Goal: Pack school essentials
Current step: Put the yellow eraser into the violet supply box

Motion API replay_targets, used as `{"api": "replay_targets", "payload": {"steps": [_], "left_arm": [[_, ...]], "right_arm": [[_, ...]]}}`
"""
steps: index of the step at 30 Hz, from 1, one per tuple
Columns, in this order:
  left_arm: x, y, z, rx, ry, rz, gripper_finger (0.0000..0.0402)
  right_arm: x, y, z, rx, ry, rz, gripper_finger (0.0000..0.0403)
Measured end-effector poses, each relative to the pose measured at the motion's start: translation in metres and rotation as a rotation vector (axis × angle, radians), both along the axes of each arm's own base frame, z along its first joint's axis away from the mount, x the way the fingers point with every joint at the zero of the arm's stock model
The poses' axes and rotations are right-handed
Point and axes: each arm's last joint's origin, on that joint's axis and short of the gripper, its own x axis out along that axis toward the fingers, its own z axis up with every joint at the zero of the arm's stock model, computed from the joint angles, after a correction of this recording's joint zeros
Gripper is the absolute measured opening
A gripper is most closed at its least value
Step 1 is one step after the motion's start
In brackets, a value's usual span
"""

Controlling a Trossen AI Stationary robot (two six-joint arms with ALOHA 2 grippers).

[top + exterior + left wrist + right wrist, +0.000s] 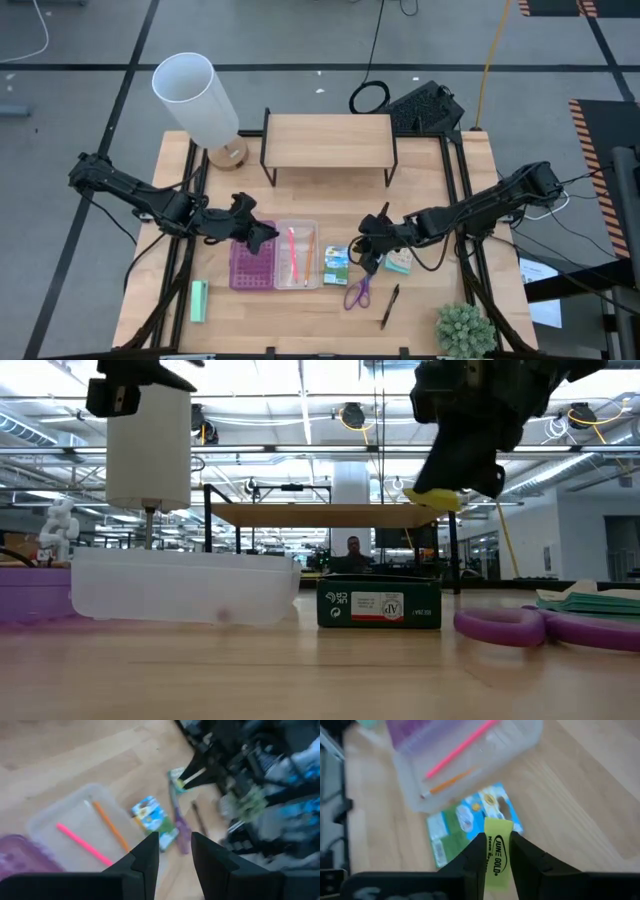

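Observation:
The case lies open on the table, with a purple half [251, 267] and a clear half [296, 255]. A pink pencil [462, 747] and an orange pencil [451, 781] lie in the clear half. My left gripper [258, 236] hovers open over the purple half, with nothing between its fingers [175, 851]. My right gripper [371, 253] is shut on a small yellow piece [497, 851] above the green-blue packet [336, 265]. The purple scissors [357, 292], the black pen [389, 305] and the teal-beige pad [399, 262] lie flat on the table. My right gripper pinches the yellow piece between its two fingers, on its two long sides [496, 862]. The piece's free end [498, 826] sticks out past the fingertips. The fingers slant downward. The piece [437, 498] hangs clear of the table, above the packet [379, 602].
A mint-green block [199, 300] lies near the front left. A wooden shelf [328, 140] and a white lamp [196, 98] stand at the back. A small plant [465, 330] stands at the front right corner. Bare wood shows along the table's near edge.

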Motion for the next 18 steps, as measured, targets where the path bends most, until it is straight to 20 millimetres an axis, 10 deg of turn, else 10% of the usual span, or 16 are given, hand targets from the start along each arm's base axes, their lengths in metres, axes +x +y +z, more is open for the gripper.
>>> {"api": "replay_targets", "payload": {"steps": [18], "left_arm": [[0.074, 0.016, -0.018, -0.702, -0.112, 0.123, 0.0349]], "right_arm": [[0.022, -0.006, 0.025, 0.014, -0.325, 0.014, 0.0063]]}}
